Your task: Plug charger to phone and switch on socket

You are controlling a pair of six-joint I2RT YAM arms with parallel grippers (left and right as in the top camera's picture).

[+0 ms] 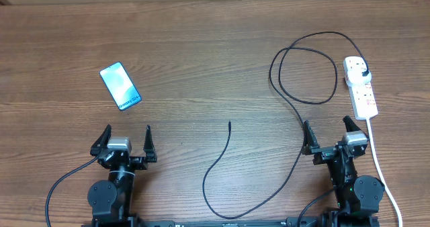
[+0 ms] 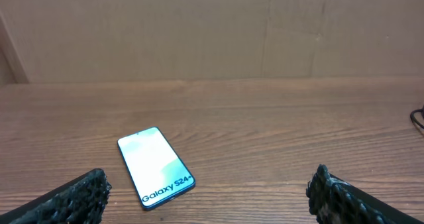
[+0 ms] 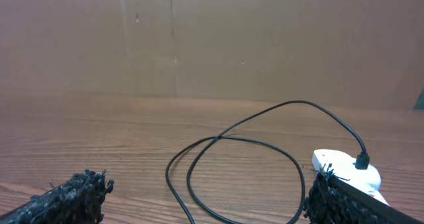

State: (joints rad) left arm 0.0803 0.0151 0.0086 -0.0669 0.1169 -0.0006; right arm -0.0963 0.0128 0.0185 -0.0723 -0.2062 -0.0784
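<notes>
Slim teal-screened smartphone: lay flat on the wooden bench ahead of left gripper, jaws wide, empty.
Thin black charger cable: plug sat in white oblong power strip beside right gripper, jaws wide, empty. Its tip lay mid-bench, well apart from the smartphone, probably left reachable by either arm.

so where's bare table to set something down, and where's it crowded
Widest bare patch: the table between the phone and the charger's loop, past its connector tip. Also free: between the left gripper and the cable's lower curve. Crowded: the right side, where loop, socket, white cord and right gripper bunch together.
</notes>
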